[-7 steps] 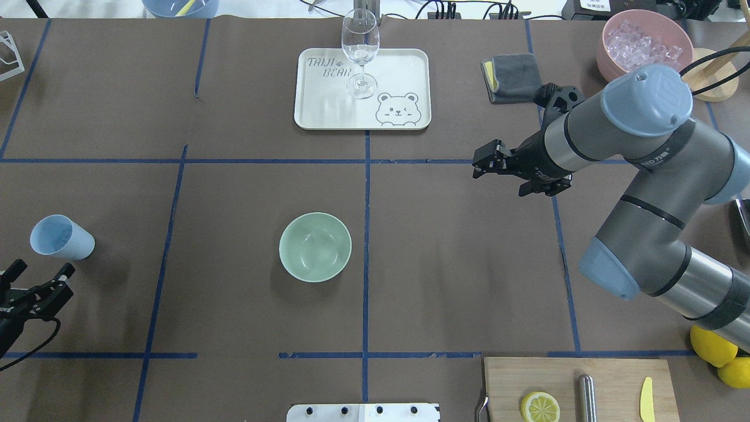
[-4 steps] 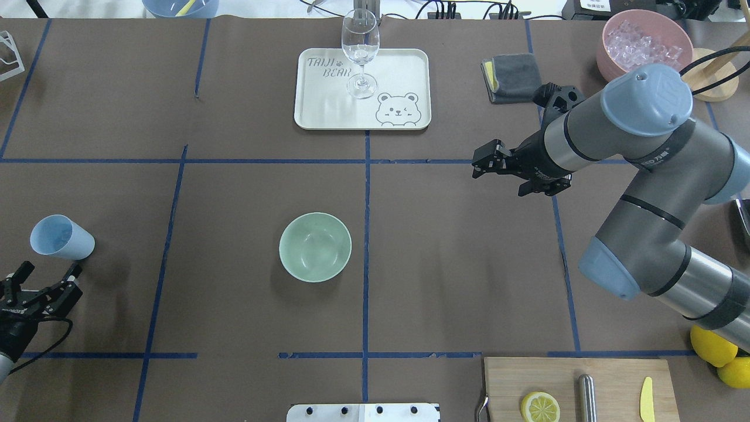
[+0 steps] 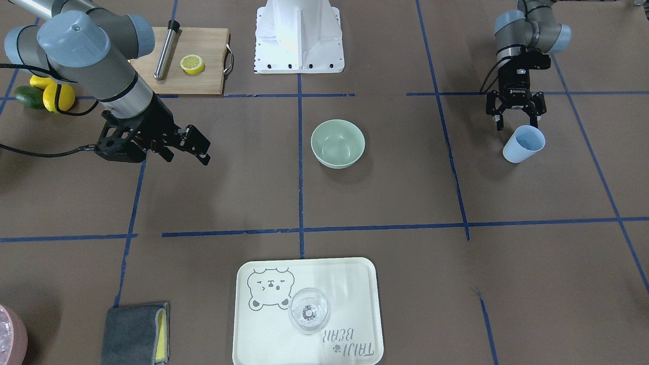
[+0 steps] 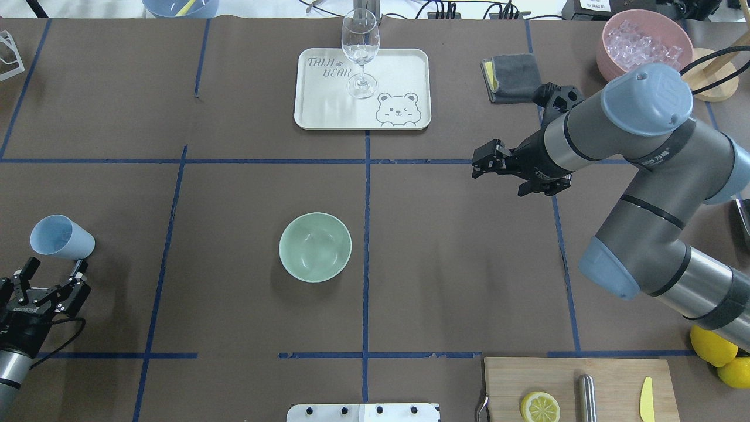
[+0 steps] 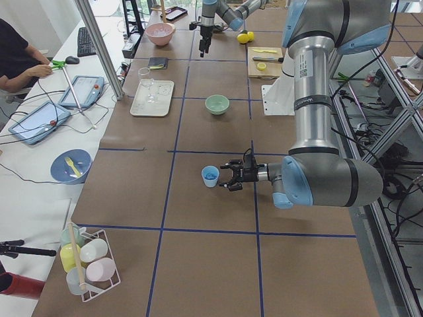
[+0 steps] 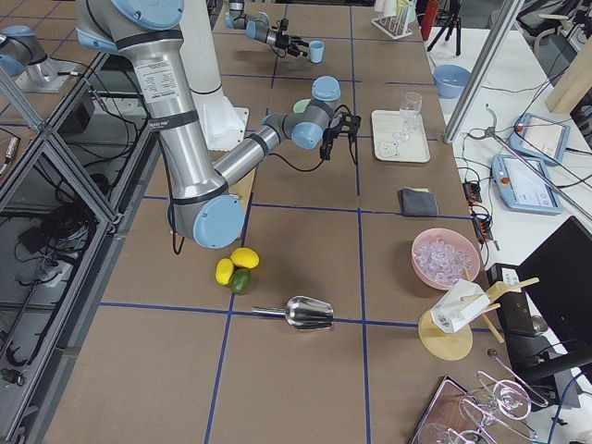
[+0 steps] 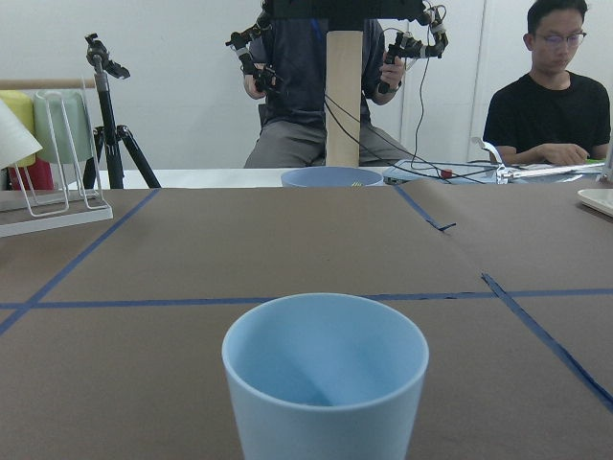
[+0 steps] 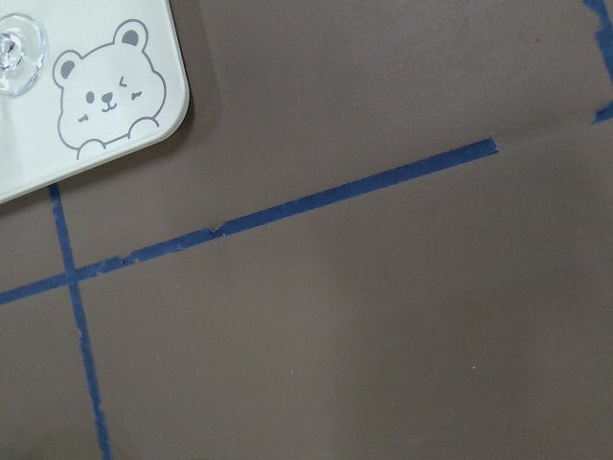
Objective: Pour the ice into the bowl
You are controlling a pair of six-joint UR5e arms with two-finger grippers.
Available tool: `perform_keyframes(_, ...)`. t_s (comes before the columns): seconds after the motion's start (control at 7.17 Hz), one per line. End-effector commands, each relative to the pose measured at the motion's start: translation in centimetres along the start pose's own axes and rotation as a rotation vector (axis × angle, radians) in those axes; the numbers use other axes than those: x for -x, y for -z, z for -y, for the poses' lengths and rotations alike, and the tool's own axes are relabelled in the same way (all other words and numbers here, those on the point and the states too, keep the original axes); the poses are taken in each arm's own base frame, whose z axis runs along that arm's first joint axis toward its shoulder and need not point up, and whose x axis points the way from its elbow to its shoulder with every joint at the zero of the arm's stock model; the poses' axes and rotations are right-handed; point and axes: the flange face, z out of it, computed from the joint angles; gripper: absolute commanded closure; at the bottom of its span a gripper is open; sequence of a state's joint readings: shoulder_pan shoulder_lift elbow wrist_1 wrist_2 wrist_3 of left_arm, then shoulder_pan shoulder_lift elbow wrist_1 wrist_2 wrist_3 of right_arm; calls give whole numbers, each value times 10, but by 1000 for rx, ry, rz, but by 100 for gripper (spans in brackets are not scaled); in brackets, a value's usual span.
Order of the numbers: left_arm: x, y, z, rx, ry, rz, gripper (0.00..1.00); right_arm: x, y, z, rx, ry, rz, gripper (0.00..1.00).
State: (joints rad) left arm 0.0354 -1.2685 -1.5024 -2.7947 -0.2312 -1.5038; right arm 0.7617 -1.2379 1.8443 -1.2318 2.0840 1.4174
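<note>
Brown taped paper (image 4: 246, 187) is covering the table. Well left of the round pale mint-green bowl (image 4: 315, 247), the left gripper (image 4: 54, 265) is standing open and empty, facing the upright light blue plastic cup (image 4: 60, 237) just ahead; any ice inside is not showing.

even bright overhead light, soft shadows, sharp focus

Left gripper (image 4: 54, 266), fingers spread, sits just beside the light blue cup (image 4: 61, 238) near the table's left edge, not around it. Mint-green bowl (image 4: 315, 247) stands mid-table, well apart. Right gripper (image 4: 478, 166) hangs jaws parted, right of centre.
</note>
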Motion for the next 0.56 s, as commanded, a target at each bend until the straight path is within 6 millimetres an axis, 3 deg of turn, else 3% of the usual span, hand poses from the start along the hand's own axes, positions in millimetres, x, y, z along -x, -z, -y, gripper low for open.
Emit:
perform_keyframes(0.0,-2,-1,-4,-13,-2,1,1,1,1,0,0,1,2,0)
perform_keyframes(0.42,4,-12,-3,-23,-8,26,1,1,3,-1,1,2,5,0)
